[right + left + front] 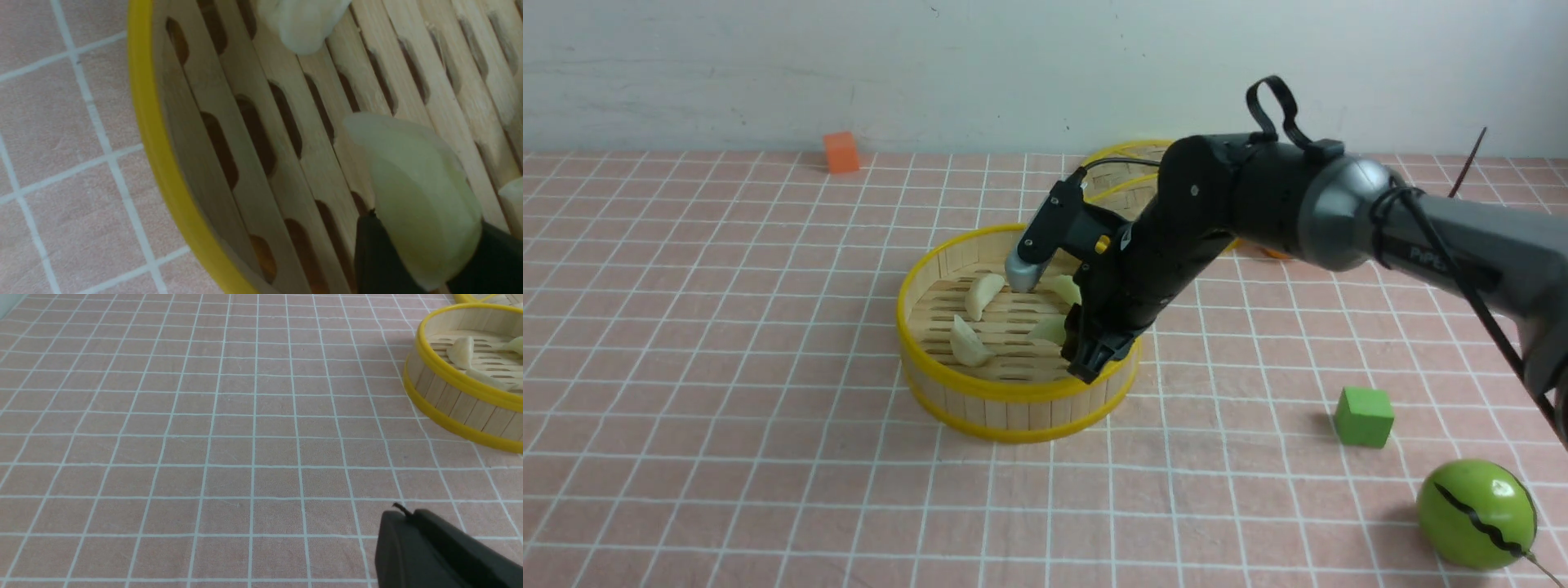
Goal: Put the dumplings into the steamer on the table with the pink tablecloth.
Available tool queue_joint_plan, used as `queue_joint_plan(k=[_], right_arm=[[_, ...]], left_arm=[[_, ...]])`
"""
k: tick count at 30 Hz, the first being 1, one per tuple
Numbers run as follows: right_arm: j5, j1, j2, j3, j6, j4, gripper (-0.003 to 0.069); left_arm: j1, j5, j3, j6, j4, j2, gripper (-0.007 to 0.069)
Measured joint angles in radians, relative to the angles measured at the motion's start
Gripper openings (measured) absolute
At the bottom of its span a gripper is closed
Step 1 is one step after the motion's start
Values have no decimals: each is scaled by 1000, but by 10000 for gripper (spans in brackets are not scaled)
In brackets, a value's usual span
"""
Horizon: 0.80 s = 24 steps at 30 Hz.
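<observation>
The right gripper (1093,364), at the steamer's (1013,412) four o'clock, clamps a dumpling (421,204); the left gripper's (408,522) jaws sit together.

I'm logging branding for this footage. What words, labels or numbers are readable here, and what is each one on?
"PiPE": on the grey link of the right arm; the letters after it are hidden behind a black cable.
No other text shows: none on the steamer, tablecloth, green cube or orange cube.

Front overview, wrist close-ups, shared steamer (1013,412)
</observation>
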Motion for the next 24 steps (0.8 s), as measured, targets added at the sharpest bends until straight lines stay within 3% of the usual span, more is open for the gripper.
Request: queue_joint_plan(k=[4, 5, 9, 12, 16, 21, 22, 23, 24], right_arm=[[-6, 0, 0, -1, -3, 0, 314], [-5, 0, -1, -1, -3, -4, 378], [35, 0, -34, -3, 6, -35, 494], [101, 0, -109, -21, 98, -72, 503], [157, 0, -249, -40, 276, -141, 445], [279, 0, -481, -51, 505, -278, 272], [286, 0, -489, -51, 505, -289, 264], [351, 0, -556, -51, 579, -346, 191], [368, 0, -563, -51, 587, -358, 183]], left_arm=[[0, 1, 0, 0, 1, 0, 18], [0, 2, 0, 0, 1, 0, 20], [0, 4, 0, 0, 1, 0, 21], [0, 4, 0, 0, 1, 0, 21], [0, 4, 0, 0, 1, 0, 21], [0, 4, 0, -1, 1, 0, 30], [0, 4, 0, -1, 1, 0, 31], [0, 4, 0, -2, 1, 0, 34], [0, 4, 0, -2, 1, 0, 34]])
